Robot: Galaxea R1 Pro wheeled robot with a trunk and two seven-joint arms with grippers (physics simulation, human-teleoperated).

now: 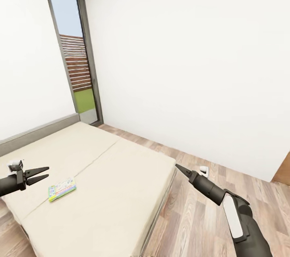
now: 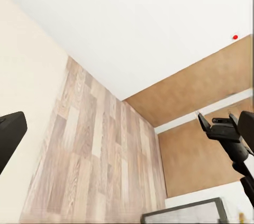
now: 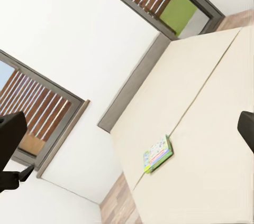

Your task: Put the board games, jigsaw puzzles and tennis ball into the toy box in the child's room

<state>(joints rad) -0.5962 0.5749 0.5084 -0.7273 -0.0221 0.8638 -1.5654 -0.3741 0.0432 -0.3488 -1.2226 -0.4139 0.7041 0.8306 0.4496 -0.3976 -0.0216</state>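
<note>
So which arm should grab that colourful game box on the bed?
Probably the left. Its open pincer hangs over the bed right beside the game box. The right pincer, also open, points past the bed's far edge, over the floor, farther from the box.

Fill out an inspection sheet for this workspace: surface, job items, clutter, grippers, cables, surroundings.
Surface: bed with a plain beige mattress and a low grey headboard.
Job's things: one board game lies flat on the mattress near the left gripper; no second game seen on the bed.
Clutter: nothing seen.
Grippers: left gripper open, empty, hanging beside the board game; right gripper open, empty, off the bed's edge.
Cables: nothing seen.
Surroundings: white walls, a tall grey-framed window, a red wall button.
</note>
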